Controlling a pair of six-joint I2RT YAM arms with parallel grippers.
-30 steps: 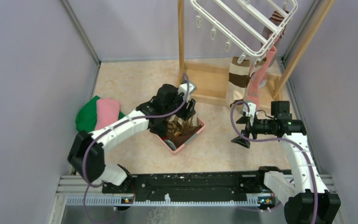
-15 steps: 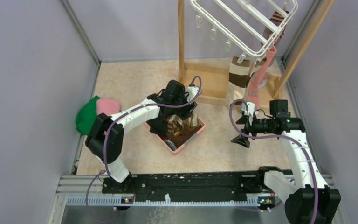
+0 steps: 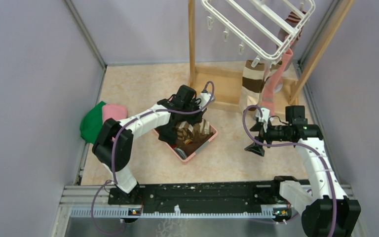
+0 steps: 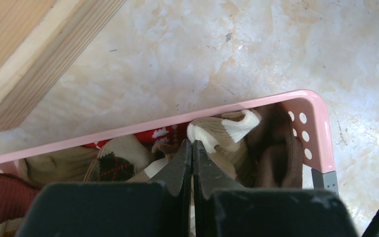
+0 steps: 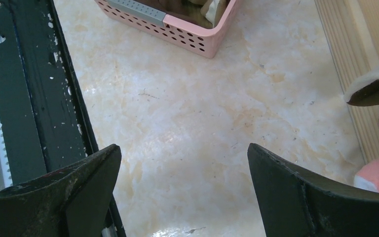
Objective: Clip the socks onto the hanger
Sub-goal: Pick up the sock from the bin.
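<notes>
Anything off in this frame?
Nothing spilled or damaged. The basket sits diagonally on the table, and the left hand is shut on a cream and tan sock with the fabric pinched at its fingertips.

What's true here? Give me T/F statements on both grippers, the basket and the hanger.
1. The left gripper is shut over the pink basket. True.
2. The right gripper holds a sock. False: it is wide open, with only bare floor between its fingers.
3. A brown and cream striped sock hangs from the hanger. True.
4. The pink basket is empty. False: several socks lie in it, among them an argyle sock.
</notes>
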